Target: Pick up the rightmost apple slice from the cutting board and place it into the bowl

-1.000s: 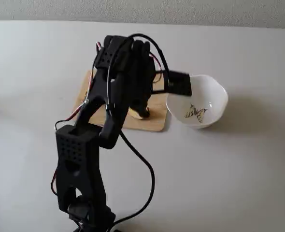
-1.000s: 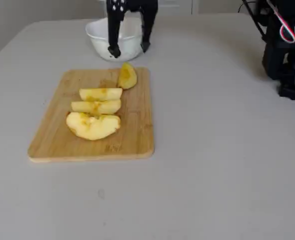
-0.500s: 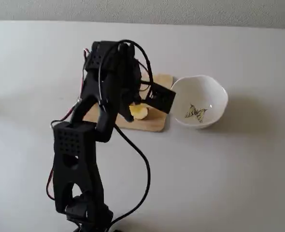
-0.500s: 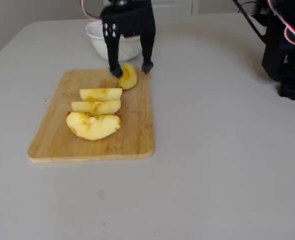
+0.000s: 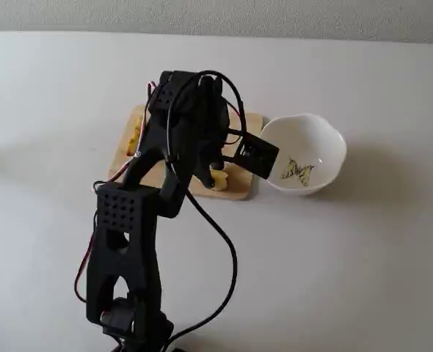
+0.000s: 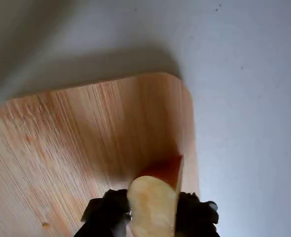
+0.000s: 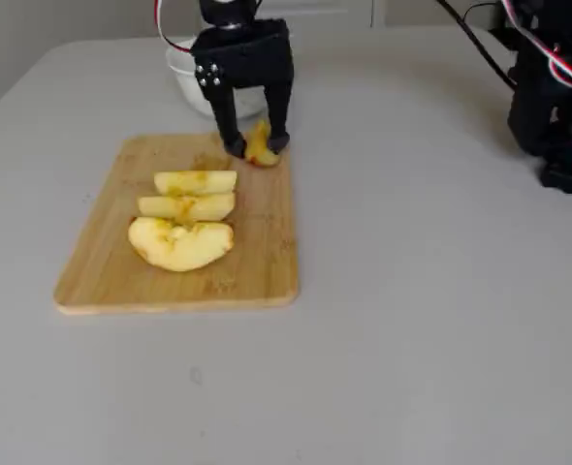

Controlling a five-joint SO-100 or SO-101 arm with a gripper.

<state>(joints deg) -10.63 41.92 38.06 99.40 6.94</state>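
1. On the white desk (image 7: 441,320), the wooden cutting board (image 7: 102,271) lies flat; in a fixed view its far end sits just in front of the white bowl (image 7: 184,82).
2. The gripper (image 7: 257,147) stands over the far right corner of the board, with its black fingers (image 7: 234,143) pointing down.
3. The fingers are pinching the rightmost apple slice (image 7: 260,147), one on each side. In the wrist view the pale slice (image 6: 153,207) fills the gap between the two dark fingers (image 6: 106,217).
4. Whether the slice's lower edge touches the board or hangs just clear of it cannot be told; in the wrist view the slice's own red peel shows at its far edge.
5. Three further apple slices (image 7: 184,218) lie nearer the middle of the board, stacked side by side and touching, well apart from the gripped slice.
6. In a fixed view, the lobed bowl (image 5: 326,143) sits just to the right of the board (image 5: 125,147), showing a yellow-and-black butterfly design (image 5: 299,172) inside and holding no slice.
7. The arm (image 5: 128,242) covers most of the board in that view.
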